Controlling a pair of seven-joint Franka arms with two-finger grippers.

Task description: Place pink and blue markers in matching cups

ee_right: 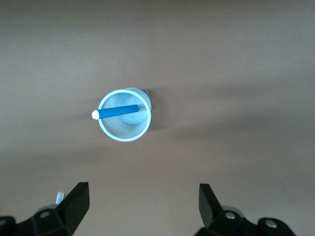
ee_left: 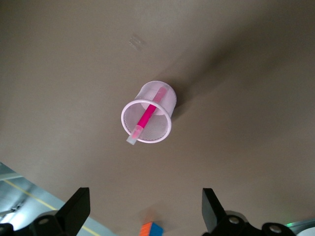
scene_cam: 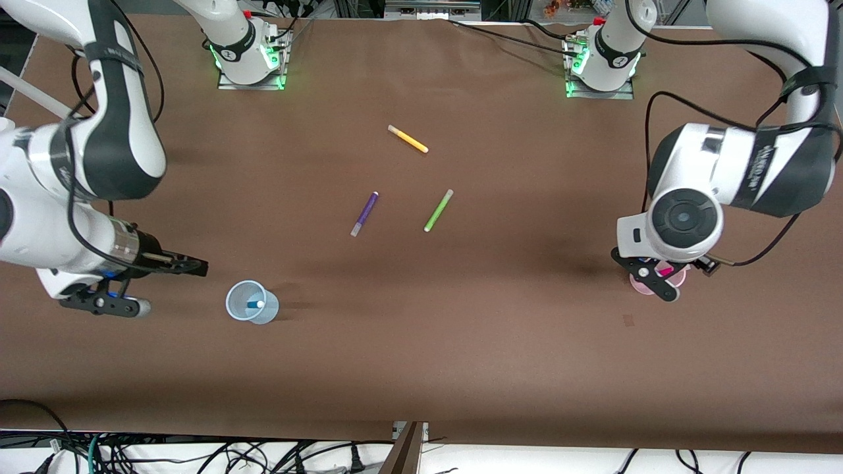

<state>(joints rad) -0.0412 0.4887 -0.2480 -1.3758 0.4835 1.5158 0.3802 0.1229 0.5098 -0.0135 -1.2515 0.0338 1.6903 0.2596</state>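
Note:
The pale blue cup (scene_cam: 267, 315) stands upright toward the right arm's end of the table, with the blue marker (scene_cam: 255, 305) leaning inside it. In the right wrist view the cup (ee_right: 129, 127) and marker (ee_right: 118, 111) lie below my right gripper (ee_right: 142, 206). That gripper (scene_cam: 172, 286) is open and empty, raised beside the cup. The pale pink cup (scene_cam: 636, 284) stands toward the left arm's end, with the pink marker (scene_cam: 665, 270) inside. My left gripper (scene_cam: 678, 276) hangs open and empty over it. The left wrist view shows the gripper (ee_left: 144, 209), cup (ee_left: 157, 129) and marker (ee_left: 146, 116).
A yellow pen (scene_cam: 408, 139), a purple pen (scene_cam: 364, 214) and a green pen (scene_cam: 438, 210) lie loose in the middle of the brown table. An orange and blue cube (ee_left: 151, 229) shows near the table's edge in the left wrist view.

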